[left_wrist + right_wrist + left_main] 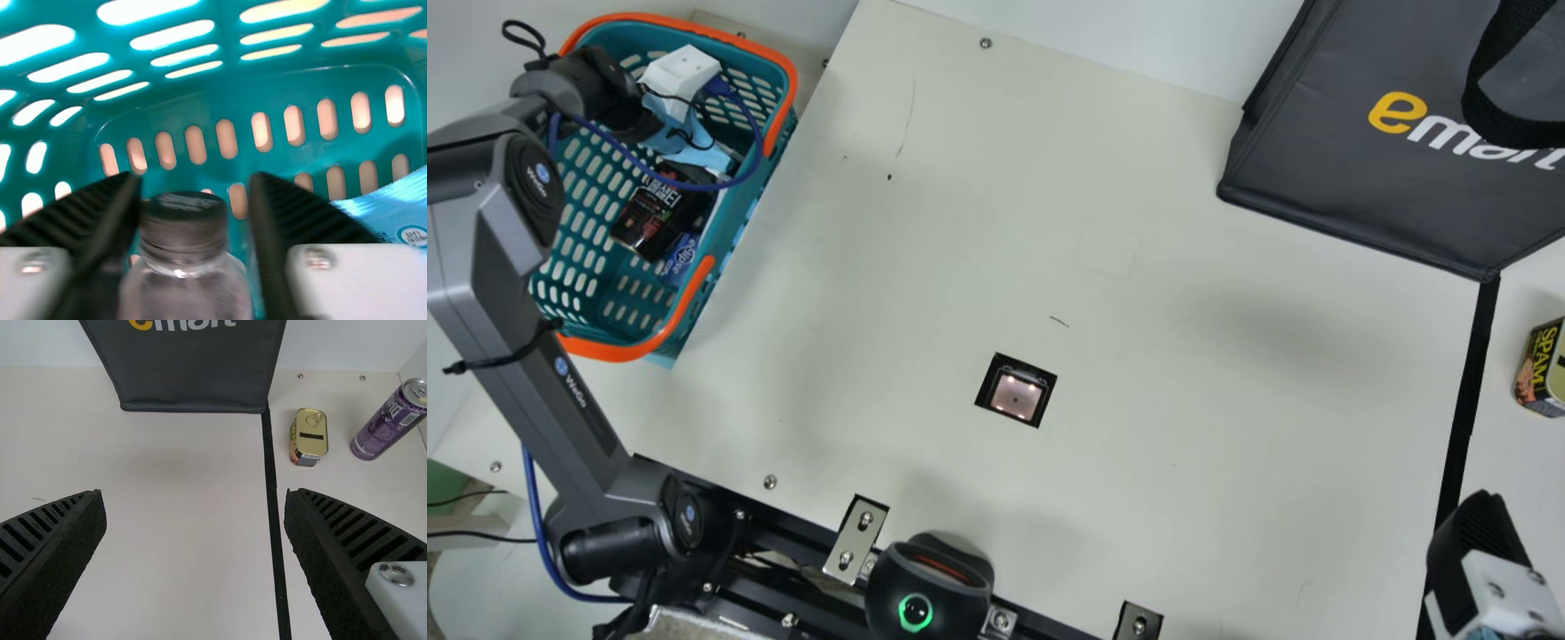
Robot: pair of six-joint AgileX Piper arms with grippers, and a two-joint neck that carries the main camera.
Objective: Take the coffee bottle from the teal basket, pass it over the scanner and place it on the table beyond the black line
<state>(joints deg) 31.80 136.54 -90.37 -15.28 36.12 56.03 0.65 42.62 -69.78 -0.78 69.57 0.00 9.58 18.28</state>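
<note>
Black-capped coffee bottle [185,260] looked stiff, probably slick; I'd have gripped it mid-body. Left gripper [195,183]: half open; couldn't tell whether still closing. Right gripper [196,492]: released, nothing held.

At the main view's ten o'clock, the teal basket [734,213] wears an orange rim and rows of oblong slots. Toward two, the bag [1316,187] is charcoal with yellow and white lettering. The table [854,267] is cream, its black line [1463,418] between three and four; near six, the scanner [1016,396] glows dusky pink inside black. In the left wrist view, toward seven, the coffee bottle [183,230] has a blackish ridged cap. At the right wrist view's two, a gold-lidded tin [309,435] and purple can [387,423].
</note>
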